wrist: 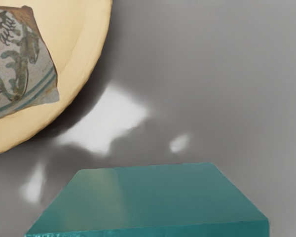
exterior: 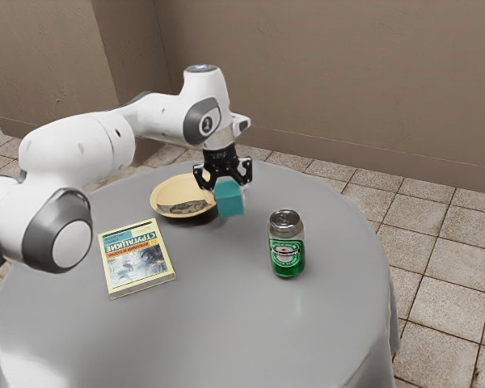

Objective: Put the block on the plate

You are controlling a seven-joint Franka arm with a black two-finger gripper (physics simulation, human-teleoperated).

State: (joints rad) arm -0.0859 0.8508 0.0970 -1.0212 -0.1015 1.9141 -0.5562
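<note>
Up off the table, my black gripper (exterior: 225, 179) is shut on a teal block (exterior: 229, 200). It hangs at the edge of the yellowish plate (exterior: 172, 184), on the side toward the exterior view's right. In the wrist view the block (wrist: 153, 197) is large at the lower edge, and the plate (wrist: 95, 54) lies off to one side of it with grey table between them. A grey patterned piece (wrist: 22, 59) shows inside the plate. The block's far side and part of the fingertips are hidden.
A green and silver can (exterior: 286, 246) stands upright toward the exterior view's right. A yellow-edged book (exterior: 136, 259) lies flat in front of the plate, near the arm. All rest on a round grey table (exterior: 226, 323).
</note>
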